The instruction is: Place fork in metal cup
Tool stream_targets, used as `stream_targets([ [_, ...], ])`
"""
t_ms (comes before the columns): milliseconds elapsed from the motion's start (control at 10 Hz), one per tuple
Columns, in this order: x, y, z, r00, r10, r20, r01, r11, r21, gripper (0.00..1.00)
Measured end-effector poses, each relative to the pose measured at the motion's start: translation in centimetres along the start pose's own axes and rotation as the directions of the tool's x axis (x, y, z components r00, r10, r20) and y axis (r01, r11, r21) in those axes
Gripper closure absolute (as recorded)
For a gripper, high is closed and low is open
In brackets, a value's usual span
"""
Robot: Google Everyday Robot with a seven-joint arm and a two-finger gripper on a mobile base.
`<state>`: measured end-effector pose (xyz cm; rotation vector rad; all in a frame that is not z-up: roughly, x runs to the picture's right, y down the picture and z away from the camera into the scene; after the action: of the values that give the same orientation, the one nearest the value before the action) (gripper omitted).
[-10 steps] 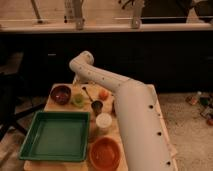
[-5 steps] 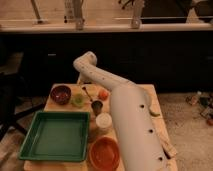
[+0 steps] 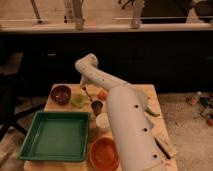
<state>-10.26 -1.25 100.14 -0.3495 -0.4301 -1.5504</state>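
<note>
Over at the back of the wooden tabletop (image 3: pixel 144 93), the pincer (image 3: pixel 84 85) hangs spread wide, gripping nothing, over the slim dark fork (image 3: pixel 88 94) lying just behind the shiny cylindrical metal cup (image 3: pixel 97 106).

The pincer (image 3: pixel 86 90), jaws apart, hangs over the table (image 3: pixel 144 93) behind the metal cup (image 3: pixel 97 106).

I see a smooth, matt white plastic arm shell (image 3: pixel 130 125), a glossy green plastic tray (image 3: pixel 55 137), a shiny dark-grey metal cup (image 3: pixel 97 106) and a pale matt wooden counter (image 3: pixel 150 94). My pale, dull-finished hand (image 3: pixel 85 90) hangs over its far side.
</note>
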Motion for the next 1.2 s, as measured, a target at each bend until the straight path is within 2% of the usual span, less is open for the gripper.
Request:
stream_targets([
  [700, -0.7, -0.7, 2.1, 0.998, -0.056, 0.041, 0.058, 0.997, -0.053, 0.20],
  [1000, -1.1, -1.3, 2.9, 0.995, -0.091, 0.047, 0.095, 0.992, -0.087, 0.20],
  [1200, -1.1, -1.5, 3.2, 0.993, -0.101, 0.056, 0.106, 0.990, -0.093, 0.20],
])
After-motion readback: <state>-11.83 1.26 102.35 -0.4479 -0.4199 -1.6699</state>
